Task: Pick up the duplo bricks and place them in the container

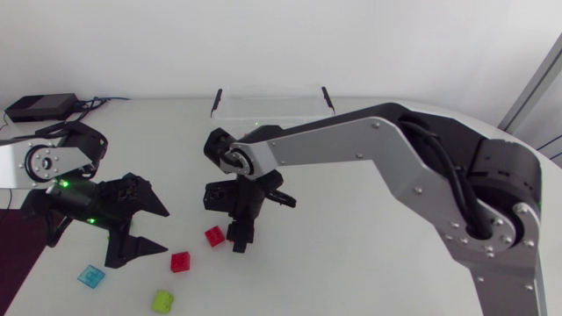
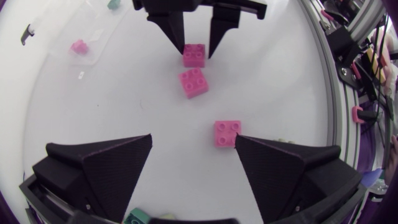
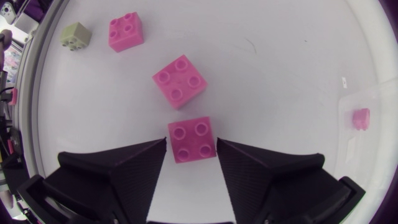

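Note:
Three red bricks, pink in the wrist views, lie in a row on the white table. My right gripper (image 1: 239, 241) (image 2: 196, 53) (image 3: 191, 142) stands over the first one (image 3: 191, 139) (image 2: 194, 55), shut on it from both sides while it rests on the table. The second brick (image 1: 214, 235) (image 3: 180, 81) (image 2: 193, 82) lies just beyond. The third (image 1: 180, 261) (image 2: 227, 132) sits beside one fingertip of my open left gripper (image 1: 162, 230) (image 2: 193, 140). A green brick (image 1: 162, 301) (image 3: 76, 35) and a blue brick (image 1: 90, 276) lie near the front. The clear container (image 1: 272, 104) (image 3: 373, 106) stands at the back.
A small pink piece (image 3: 360, 118) (image 2: 79, 46) lies in the container. A black box with cables (image 1: 39, 107) sits at the table's back left corner. White tabletop stretches between the bricks and the container.

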Action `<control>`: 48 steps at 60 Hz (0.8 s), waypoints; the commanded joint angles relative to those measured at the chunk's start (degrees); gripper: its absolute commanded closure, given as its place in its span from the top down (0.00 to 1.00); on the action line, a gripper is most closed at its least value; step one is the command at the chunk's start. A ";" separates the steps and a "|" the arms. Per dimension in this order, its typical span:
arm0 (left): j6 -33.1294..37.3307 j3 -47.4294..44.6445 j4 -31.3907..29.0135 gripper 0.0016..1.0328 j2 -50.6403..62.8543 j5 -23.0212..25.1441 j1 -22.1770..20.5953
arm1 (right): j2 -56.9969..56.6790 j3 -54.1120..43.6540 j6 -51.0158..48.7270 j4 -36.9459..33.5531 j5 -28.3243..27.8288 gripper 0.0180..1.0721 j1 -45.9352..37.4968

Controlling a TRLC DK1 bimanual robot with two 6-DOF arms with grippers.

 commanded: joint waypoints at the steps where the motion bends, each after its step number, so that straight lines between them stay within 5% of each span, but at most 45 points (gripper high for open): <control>1: 2.24 -2.99 -1.21 0.88 -1.57 -0.67 -1.41 | 1.35 0.87 -1.49 -0.83 -0.37 0.23 0.47; 37: -1.36 -6.68 3.19 0.88 2.83 -7.44 -8.01 | -16.76 -5.02 1.85 -0.74 0.77 0.22 -3.14; 48: -2.42 -6.68 4.68 0.80 6.26 -7.70 -9.06 | -20.10 -1.33 3.52 -0.66 0.77 0.22 -7.27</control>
